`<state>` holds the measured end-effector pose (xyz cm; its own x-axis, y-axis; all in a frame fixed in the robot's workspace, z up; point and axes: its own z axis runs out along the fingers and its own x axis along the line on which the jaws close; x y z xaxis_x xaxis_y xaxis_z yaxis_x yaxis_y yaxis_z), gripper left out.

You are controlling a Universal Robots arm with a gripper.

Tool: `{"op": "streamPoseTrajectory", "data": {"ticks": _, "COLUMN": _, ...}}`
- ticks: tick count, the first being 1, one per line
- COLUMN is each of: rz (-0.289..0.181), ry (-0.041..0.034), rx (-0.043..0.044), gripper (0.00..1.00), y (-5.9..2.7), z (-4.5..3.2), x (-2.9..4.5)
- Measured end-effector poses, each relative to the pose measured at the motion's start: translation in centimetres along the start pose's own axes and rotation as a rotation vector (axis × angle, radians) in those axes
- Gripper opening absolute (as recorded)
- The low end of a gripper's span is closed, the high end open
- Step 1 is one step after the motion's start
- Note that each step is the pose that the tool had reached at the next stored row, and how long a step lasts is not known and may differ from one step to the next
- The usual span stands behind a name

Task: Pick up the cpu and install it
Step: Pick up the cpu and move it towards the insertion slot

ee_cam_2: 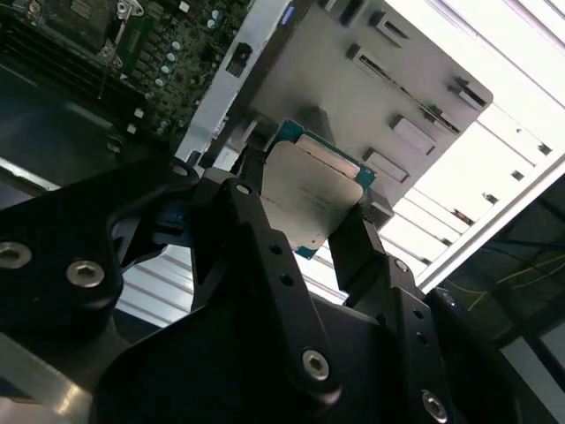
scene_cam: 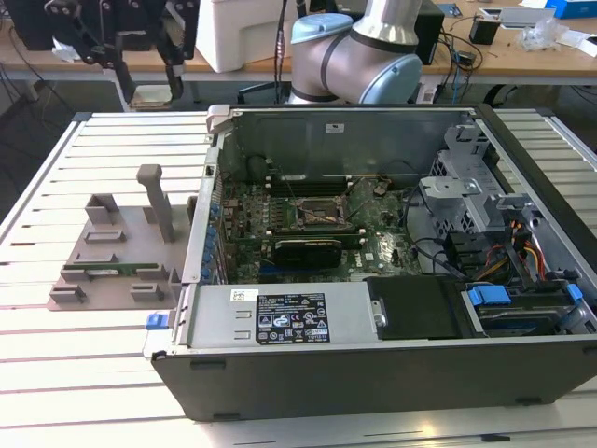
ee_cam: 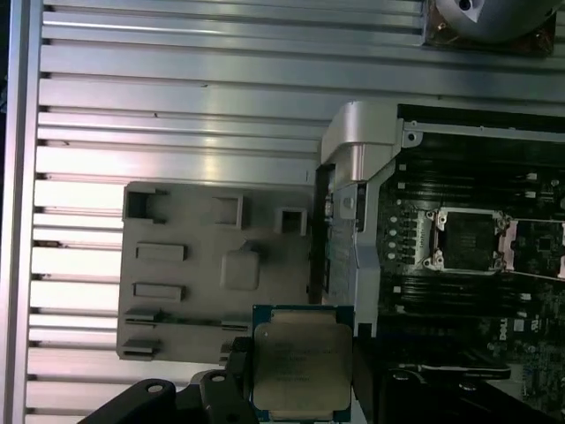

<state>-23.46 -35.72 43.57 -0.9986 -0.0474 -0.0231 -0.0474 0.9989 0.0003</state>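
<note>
The cpu (ee_cam: 302, 367), silver-topped with a green rim, sits pinched between the fingers (ee_cam_2: 360, 254).

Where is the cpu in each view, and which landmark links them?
Exterior view: cpu in the jaws, toward the exterior view's left.
Second wrist view: cpu in the jaws, before the grey tray.
First wrist view: cpu in the jaws, at the tray's edge.
Shared landmark: grey tray.
</note>
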Motion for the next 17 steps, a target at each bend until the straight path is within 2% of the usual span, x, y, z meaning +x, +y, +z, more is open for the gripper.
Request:
{"op": "streamPoseTrajectory", "data": {"ticks": 6, "rz": 0.000, "ry": 0.0023, "rx": 0.0025, "gripper": 0.54, "y": -0.10, "z": 0.23, "x": -2.55}}
{"op": "streamPoseTrajectory", "data": {"ticks": 11, "rz": 0.000, "ry": 0.0092, "rx": 0.0022, "gripper": 0.54, "y": 0.04, "z": 1.74, "x": -4.24}}
{"op": "streamPoseTrajectory", "data": {"ticks": 14, "rz": 0.000, "ry": 0.0117, "rx": 0.0021, "gripper": 0.54, "y": 0.08, "z": 2.34, "x": -4.93}}
{"op": "streamPoseTrajectory", "data": {"ticks": 17, "rz": 0.000, "ry": 0.0171, "rx": 0.0018, "gripper": 0.54, "y": 0.12, "z": 3.54, "x": -6.63}}
